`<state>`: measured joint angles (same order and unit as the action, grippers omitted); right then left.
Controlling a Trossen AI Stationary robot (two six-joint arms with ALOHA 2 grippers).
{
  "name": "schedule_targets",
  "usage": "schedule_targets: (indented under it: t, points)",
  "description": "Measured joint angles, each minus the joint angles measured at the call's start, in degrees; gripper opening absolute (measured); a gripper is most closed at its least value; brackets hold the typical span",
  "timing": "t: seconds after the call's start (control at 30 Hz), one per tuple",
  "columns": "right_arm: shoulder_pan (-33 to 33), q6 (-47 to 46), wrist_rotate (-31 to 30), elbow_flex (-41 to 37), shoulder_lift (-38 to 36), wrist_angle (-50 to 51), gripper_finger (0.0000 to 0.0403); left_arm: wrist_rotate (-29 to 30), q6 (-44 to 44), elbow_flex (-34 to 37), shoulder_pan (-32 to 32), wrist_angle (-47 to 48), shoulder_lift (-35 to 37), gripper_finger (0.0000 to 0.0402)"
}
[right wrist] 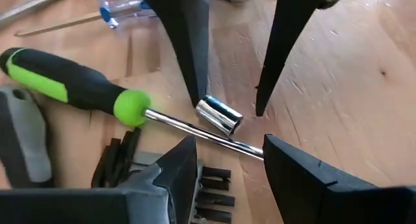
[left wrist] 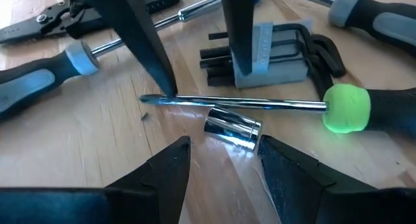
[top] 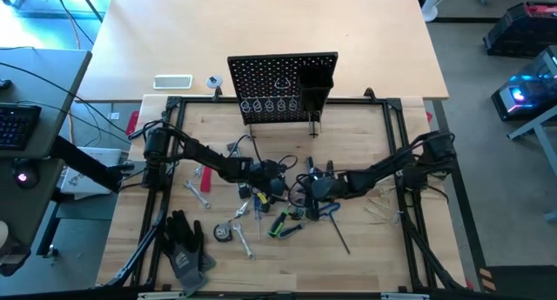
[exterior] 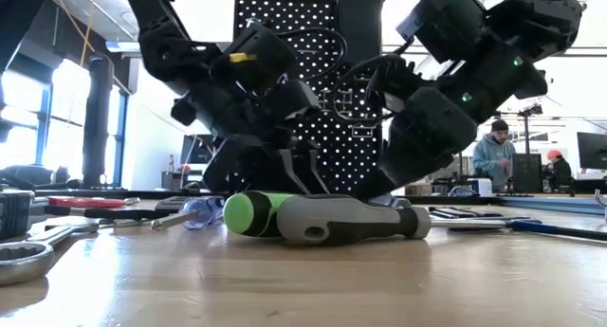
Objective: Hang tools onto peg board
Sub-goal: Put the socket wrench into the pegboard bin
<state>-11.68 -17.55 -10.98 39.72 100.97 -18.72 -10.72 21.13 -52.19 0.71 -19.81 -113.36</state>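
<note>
The black peg board stands upright at the table's far middle, behind both arms in the low view. The tools lie loose on the table. A small chrome socket lies on its side next to the shaft of a green-handled screwdriver. My left gripper is open, low over the table, one finger on each side of the socket. My right gripper is open and faces it from the other side. Its fingers stand on either side of the screwdriver's shaft, close to the socket. In the high view both grippers meet at mid table.
Near the grippers lie a hex key set, black pliers and grey-handled screwdrivers. Black gloves and silver wrenches lie near the front left. A white device lies behind the frame. People stand in the room behind.
</note>
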Motion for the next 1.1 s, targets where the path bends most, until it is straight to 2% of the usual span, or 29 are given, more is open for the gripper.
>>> schedule_targets:
  t: [0.37, 0.67, 1.1]
  points:
    - [0.05, -0.61, -5.15, 0.01, 4.00, -4.62, 0.0170, -0.20, 0.43, -0.62, -0.33, -0.22, -0.61, 0.0179]
    - [0.15, -0.47, -6.41, 0.00, 4.15, -4.90, 0.0170, -0.13, 0.25, -0.54, -0.35, -0.99, -0.68, 0.0177]
    - [0.15, -0.65, -6.32, 0.00, 4.15, -5.00, 0.0170, -1.02, 1.63, -0.52, -0.37, -1.45, -0.68, 0.0115]
